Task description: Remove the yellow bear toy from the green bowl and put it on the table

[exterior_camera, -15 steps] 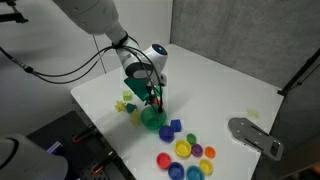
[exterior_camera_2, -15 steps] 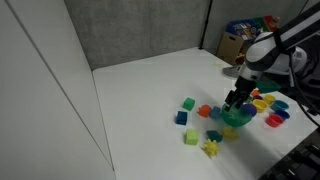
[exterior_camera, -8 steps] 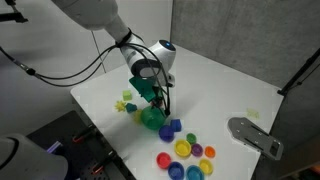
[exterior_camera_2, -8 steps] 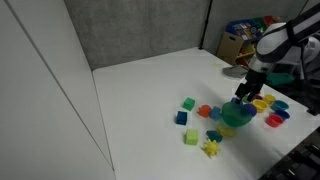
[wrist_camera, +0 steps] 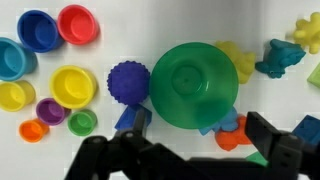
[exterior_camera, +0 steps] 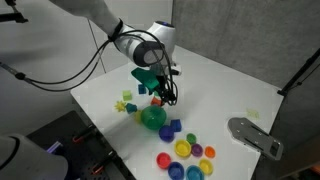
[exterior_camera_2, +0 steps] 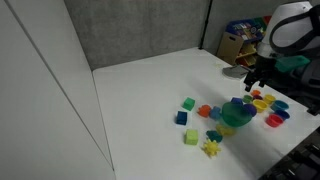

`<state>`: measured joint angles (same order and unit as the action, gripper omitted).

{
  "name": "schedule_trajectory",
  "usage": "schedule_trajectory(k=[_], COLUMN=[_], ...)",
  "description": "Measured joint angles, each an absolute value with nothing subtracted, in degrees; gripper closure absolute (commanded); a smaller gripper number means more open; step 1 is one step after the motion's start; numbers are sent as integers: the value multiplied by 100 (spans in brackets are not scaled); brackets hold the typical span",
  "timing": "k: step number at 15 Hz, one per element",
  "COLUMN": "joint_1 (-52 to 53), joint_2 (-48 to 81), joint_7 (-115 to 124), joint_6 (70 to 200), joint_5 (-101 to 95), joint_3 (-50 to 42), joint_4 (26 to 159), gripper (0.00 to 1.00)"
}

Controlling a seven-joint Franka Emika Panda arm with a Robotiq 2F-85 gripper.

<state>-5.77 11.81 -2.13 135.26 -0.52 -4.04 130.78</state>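
The green bowl (wrist_camera: 195, 85) stands on the white table (exterior_camera: 220, 90) and looks empty inside in the wrist view; it shows in both exterior views (exterior_camera: 152, 118) (exterior_camera_2: 238, 113). A small yellow lump-shaped toy (wrist_camera: 238, 62) lies on the table against the bowl's rim, partly hidden by it; I cannot tell whether it is the bear. My gripper (wrist_camera: 200, 135) is open and empty, and hangs above the bowl in both exterior views (exterior_camera: 160, 92) (exterior_camera_2: 256, 82).
A purple spiky ball (wrist_camera: 128, 82), an orange toy (wrist_camera: 232, 130) and blue blocks crowd around the bowl. Several coloured cups (wrist_camera: 72, 85) (exterior_camera: 185, 150) sit to one side. A teal toy (wrist_camera: 280, 58) and a yellow-green toy (wrist_camera: 305, 30) lie beyond. A grey plate (exterior_camera: 255, 135) sits at the table's edge.
My gripper has risen further above the bowl and shifted a little sideways. The bowl and the toys have stayed in place.
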Motion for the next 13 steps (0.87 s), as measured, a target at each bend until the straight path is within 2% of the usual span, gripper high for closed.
schedule_trajectory(k=[13], joint_1=[-461], joint_2=[-691], joint_7=[-116], joint_6=[11356], joint_5=[-346], joint_3=[-419], joint_4=[13158], gripper=[0])
